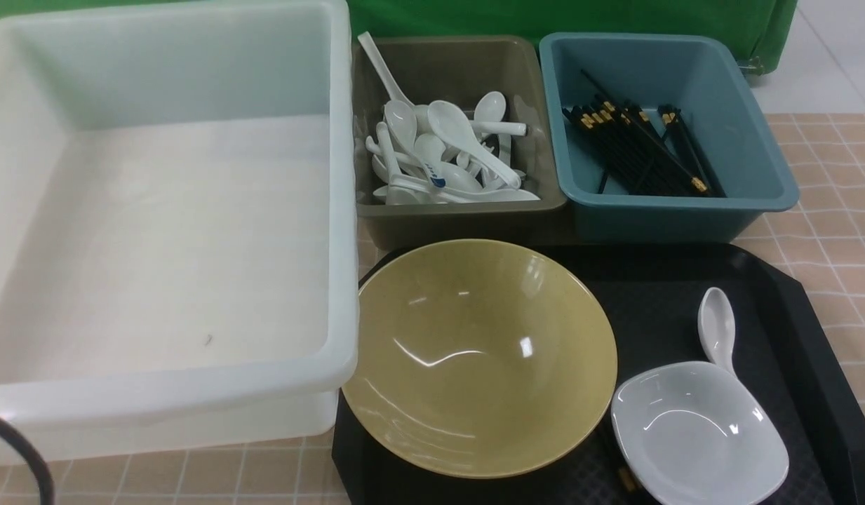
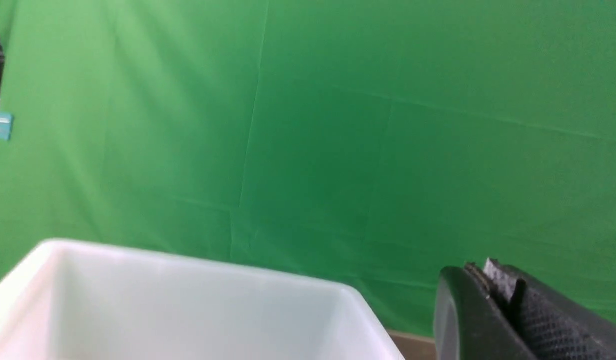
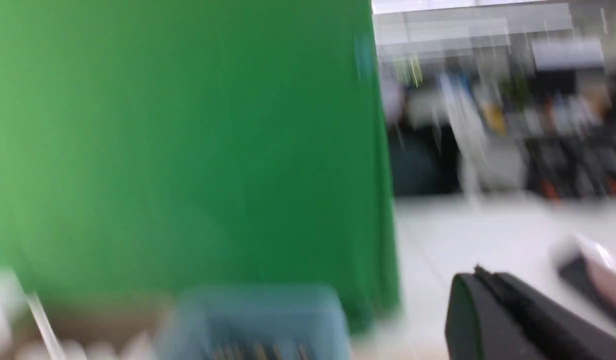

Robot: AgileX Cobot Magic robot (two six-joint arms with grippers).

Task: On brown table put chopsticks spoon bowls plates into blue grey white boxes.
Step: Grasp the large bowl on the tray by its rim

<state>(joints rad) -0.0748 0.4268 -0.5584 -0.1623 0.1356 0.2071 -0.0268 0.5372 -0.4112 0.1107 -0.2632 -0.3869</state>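
On the black tray (image 1: 811, 365) sit the mustard-yellow bowl (image 1: 474, 358), the small white bowl (image 1: 699, 435) and a white spoon (image 1: 717, 326) leaning on that bowl's rim. A gold-banded chopstick end (image 1: 625, 480) peeks out between the bowls. The blue box (image 1: 656, 221) holds several chopsticks (image 1: 642, 151). Spoons (image 1: 439, 154) fill the grey box (image 1: 467, 217), and the white box (image 1: 344, 210) is bare inside. No plates show. Neither gripper appears in the front view. My left gripper (image 2: 487, 270) is shut and empty in front of the white box (image 2: 188, 310). My right gripper (image 3: 480, 275), blurred, is shut and empty near the blue box (image 3: 258, 320).
The brown table (image 1: 839, 210) shows to the right of the boxes and tray, and along the front edge. A green cloth hangs behind the boxes. A dark cable (image 1: 18, 449) curves across the lower left corner.
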